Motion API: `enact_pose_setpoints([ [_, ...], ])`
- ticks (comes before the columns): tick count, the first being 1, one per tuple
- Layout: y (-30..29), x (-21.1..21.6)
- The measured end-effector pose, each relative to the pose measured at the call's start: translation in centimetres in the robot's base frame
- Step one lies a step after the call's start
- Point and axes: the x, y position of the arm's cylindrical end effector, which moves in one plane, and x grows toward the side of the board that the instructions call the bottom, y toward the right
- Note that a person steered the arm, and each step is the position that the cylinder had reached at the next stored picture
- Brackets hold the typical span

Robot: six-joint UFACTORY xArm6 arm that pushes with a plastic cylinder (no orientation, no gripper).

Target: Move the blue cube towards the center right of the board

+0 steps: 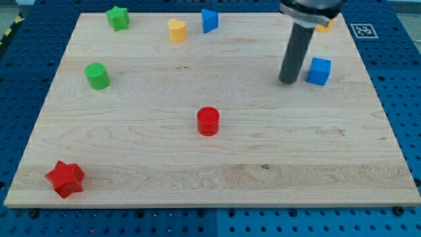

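Note:
The blue cube sits on the wooden board at the view's upper right. My tip rests on the board just left of the blue cube, a small gap apart from it. The dark rod rises from the tip toward the view's top edge.
A second blue block and a yellow block lie near the top middle. A yellow-orange block is partly hidden behind the rod's mount. A green star, green cylinder, red cylinder and red star lie elsewhere.

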Motion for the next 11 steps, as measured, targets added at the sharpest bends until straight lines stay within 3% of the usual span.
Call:
enact_pose_setpoints([
  [4, 5.1, -1.1],
  [7, 6.8, 2.4],
  [11, 8.8, 2.8],
])
